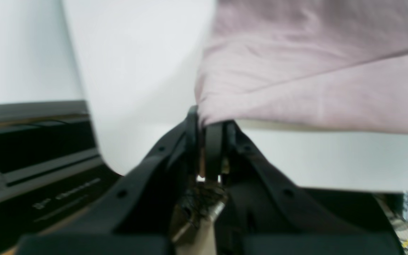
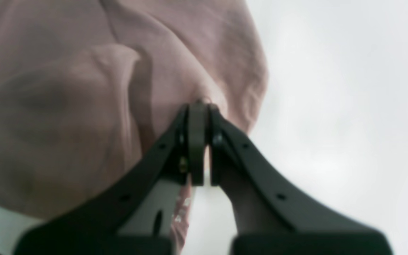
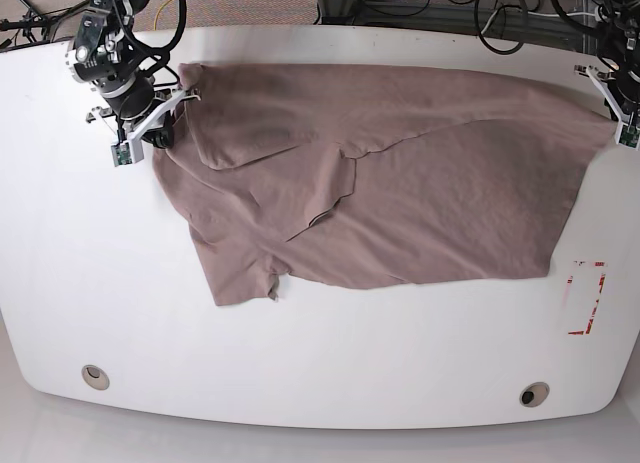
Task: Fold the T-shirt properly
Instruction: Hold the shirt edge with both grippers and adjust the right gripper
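Fingers on both arms pinched tight on the T-shirt (image 3: 400, 193), one at each end.
Left gripper (image 1: 207, 120) and right gripper (image 2: 198, 106) each clamp an edge, so I'd guess they're stretching it flat across the white table (image 3: 300, 373) before a fold. Both wrist views are blurry, and the left gripper's half cut off at the base view's edge.

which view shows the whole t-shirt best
The base view: it shows the whole T-shirt spread across the white table, with its outline and folds. The left wrist view shows blurred cloth pinched in the left gripper; the right wrist view shows bunched fabric at the right gripper.
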You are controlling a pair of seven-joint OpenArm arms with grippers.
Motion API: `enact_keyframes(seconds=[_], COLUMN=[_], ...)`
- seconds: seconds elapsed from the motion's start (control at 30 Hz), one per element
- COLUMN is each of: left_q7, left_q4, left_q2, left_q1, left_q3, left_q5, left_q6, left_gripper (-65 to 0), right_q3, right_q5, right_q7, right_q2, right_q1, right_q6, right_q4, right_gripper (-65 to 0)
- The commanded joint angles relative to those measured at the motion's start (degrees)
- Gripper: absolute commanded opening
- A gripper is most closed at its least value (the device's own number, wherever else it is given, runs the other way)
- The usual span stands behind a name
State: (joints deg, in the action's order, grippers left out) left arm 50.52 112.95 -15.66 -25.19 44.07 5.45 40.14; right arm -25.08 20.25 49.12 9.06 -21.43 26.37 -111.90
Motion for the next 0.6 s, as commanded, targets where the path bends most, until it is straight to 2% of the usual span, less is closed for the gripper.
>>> enact_keyframes(seconds=[0.0,0.13,0.17,0.27,0.33,0.57], left_q7=[-0.6,-0.6,-0.6,-0.6,-0.6,-0.6], left_q4=[0.9,0.9,0.9,0.9,0.9,0.9], left_q2=[-1.0,-1.2,-1.2,-1.5,-1.6,-1.5], left_q1=[-0.1,-0.1,-0.1,-0.1,-0.1,-0.2], left_q3=[0.4,0.4,0.4,0.4,0.4,0.4], left_q5=[0.1,0.1,0.1,0.1,0.1,0.1], left_q6=[-0.1,-0.1,-0.1,-0.1,-0.1,-0.1], left_gripper=[-65.0,-65.0,-65.0,-65.0,-65.0,-65.0], right_q3=[-0.5,-0.6,-0.4,0.3,1.3,5.7], right_q5=[0.6,1.2,1.1,1.2,1.2,1.3], right_q7=[-1.4,-1.4,-1.4,-1.5,-1.5,-1.6], right_q2=[0.7,0.7,0.5,0.3,0.3,0.3], right_q1=[1.3,1.3,1.3,1.3,1.3,1.3], right_q6=[-0.1,0.0,0.0,0.1,0.1,0.2], right_q4=[-0.2,-1.1,-1.6,-2.1,-2.3,-2.1], right_gripper=[-59.6,-44.5,-37.3,-27.7,-25.2,-25.2])
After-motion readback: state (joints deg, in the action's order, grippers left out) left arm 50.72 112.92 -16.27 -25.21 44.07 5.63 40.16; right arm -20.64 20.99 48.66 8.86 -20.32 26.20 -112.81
